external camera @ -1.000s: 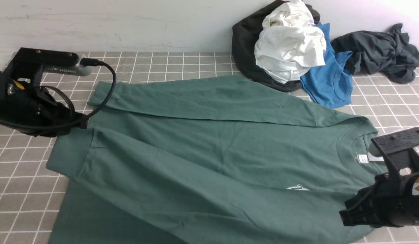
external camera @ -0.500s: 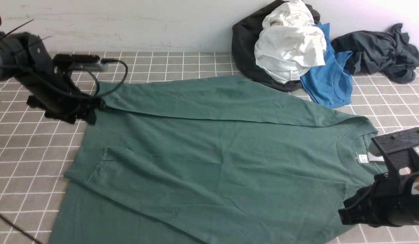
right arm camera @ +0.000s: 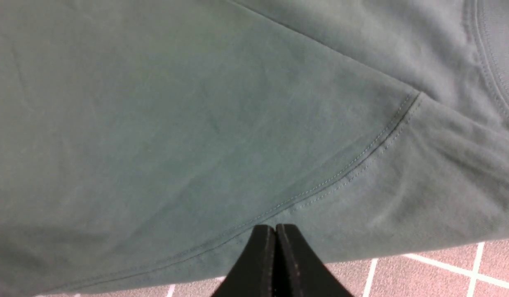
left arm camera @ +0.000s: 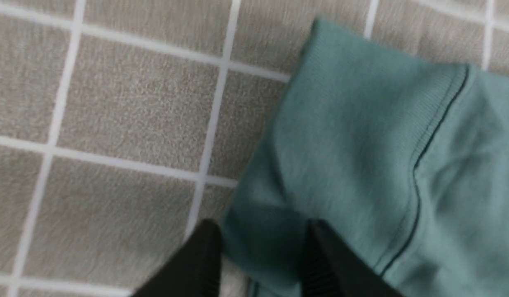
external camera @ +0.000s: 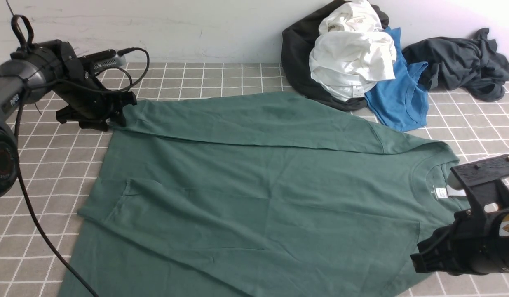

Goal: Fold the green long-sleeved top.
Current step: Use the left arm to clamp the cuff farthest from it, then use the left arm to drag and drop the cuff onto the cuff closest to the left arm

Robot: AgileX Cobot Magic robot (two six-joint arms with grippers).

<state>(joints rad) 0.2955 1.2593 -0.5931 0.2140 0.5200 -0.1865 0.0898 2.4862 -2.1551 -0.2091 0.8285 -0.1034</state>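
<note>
The green long-sleeved top lies flat on the checked table, neck and white label to the right. Both sleeves lie folded across the body. My left gripper is open at the far sleeve's cuff; in the left wrist view the cuff lies between the parted fingers of the gripper. My right gripper is shut and empty over the near shoulder of the top; in the right wrist view the gripper has closed tips above the shoulder seam.
A heap of clothes sits at the back right against the wall: a black garment, white tops, a blue tank top and a dark grey garment. Checked table shows to the left of the top.
My left gripper left the near sleeve's cuff and moved back to the far sleeve's cuff. The near sleeve settled flat over the chest logo. The right arm stayed still.
</note>
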